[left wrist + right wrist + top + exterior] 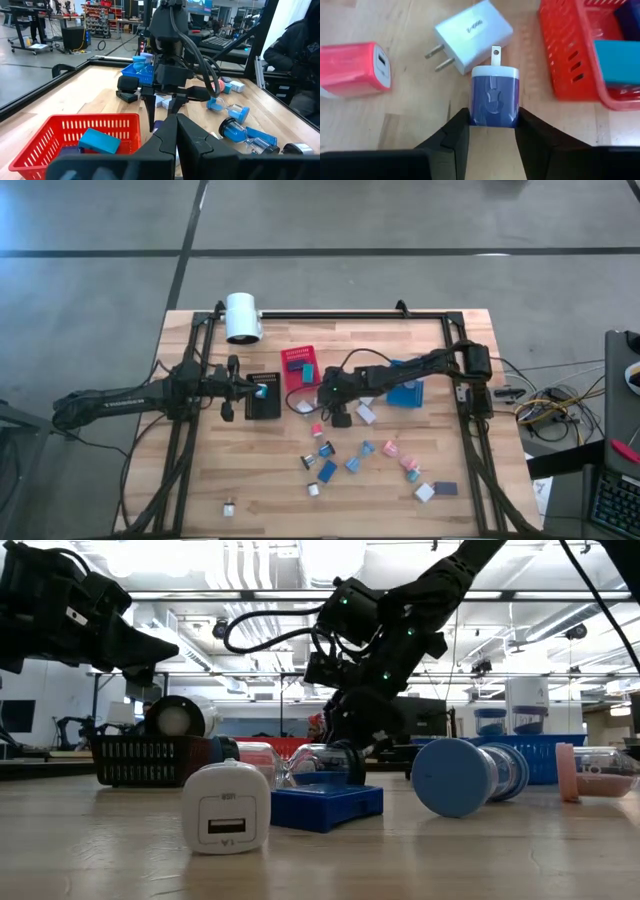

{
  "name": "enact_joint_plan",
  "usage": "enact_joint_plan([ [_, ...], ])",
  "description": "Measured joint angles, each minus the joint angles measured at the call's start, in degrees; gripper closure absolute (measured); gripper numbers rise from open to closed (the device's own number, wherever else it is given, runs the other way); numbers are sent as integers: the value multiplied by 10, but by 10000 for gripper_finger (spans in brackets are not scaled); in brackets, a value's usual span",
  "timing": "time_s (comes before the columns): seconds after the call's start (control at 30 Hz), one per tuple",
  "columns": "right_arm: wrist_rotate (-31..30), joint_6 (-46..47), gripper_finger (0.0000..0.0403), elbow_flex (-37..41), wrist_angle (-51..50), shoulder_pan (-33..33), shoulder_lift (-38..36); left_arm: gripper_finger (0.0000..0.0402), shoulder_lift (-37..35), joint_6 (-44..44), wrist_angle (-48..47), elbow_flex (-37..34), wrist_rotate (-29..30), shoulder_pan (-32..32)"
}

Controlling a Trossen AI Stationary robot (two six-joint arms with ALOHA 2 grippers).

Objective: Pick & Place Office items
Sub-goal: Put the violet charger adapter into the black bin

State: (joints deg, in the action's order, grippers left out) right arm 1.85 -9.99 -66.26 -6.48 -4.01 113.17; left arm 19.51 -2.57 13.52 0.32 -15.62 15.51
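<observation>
A dark blue charger plug [495, 97] lies flat on the wooden table, its prong pointing away from my right gripper [494, 125], which has a finger on each side of it. In the high view that gripper [325, 408] is at mid-table, just in front of the red bin [300, 367]. A white charger [472, 37] and a pink one [352, 67] lie just beyond. My left gripper [177, 135] is shut and hovers level by the black bin [265, 395]; nothing shows between its fingers. My right gripper straddles the blue charger's two side faces [476, 112] at its rear end, between the two fingertips [457, 127]. The fingers slant down from the table's right side and lie along the plug. The charger rests flat on the table.
Several small items [360, 460] lie scattered over the near half of the table. A blue bin [405, 385] stands under the right arm, and a big white cylinder [242, 317] at the far left. The red bin holds a teal block [620, 60].
</observation>
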Motion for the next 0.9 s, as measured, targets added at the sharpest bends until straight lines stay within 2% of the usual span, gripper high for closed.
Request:
enact_joint_plan([
  [0.1, 3, 13, 280, 0, -2, 0, -2, 390, 0, 0, 0, 0, 0, 0],
  [0.3, 7, 21, 224, 0, -5, 0, 0, 390, 0, 0, 0, 0, 0, 0],
  [0.43, 31, 24, 230, 0, -8, 0, 3, 390, 0, 0, 0, 0, 0, 0],
  [0.67, 33, 39, 248, 0, -4, 0, -1, 390, 0, 0, 0, 0, 0, 0],
  [0.9, 33, 54, 237, 0, -3, 1, -2, 390, 0, 0, 0, 0, 0, 0],
])
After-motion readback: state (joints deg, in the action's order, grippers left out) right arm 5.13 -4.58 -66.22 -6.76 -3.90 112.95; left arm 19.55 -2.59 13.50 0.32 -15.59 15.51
